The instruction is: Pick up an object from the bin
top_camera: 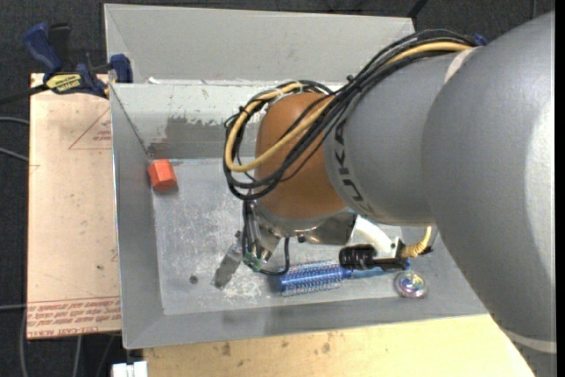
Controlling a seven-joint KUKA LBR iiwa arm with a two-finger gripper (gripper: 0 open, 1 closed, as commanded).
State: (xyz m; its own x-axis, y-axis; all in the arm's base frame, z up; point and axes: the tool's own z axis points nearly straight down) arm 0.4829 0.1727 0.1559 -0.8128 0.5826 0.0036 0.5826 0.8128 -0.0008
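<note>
My gripper (231,264) hangs below the arm's wrist, low over the bin's floor near the front middle. Just to its right lies a blue ridged brush-like piece (311,278), lengthwise along the front wall. The view does not show anything held by the gripper. A black and yellow tool (374,258) lies right of the blue piece. An orange block (161,175) sits alone at the far left of the floor, well away from the gripper.
A small shiny round thing (410,284) rests in the front right corner. A white piece (374,235) shows partly under the arm. The arm with its orange cover and cables hides the middle and right of the bin.
</note>
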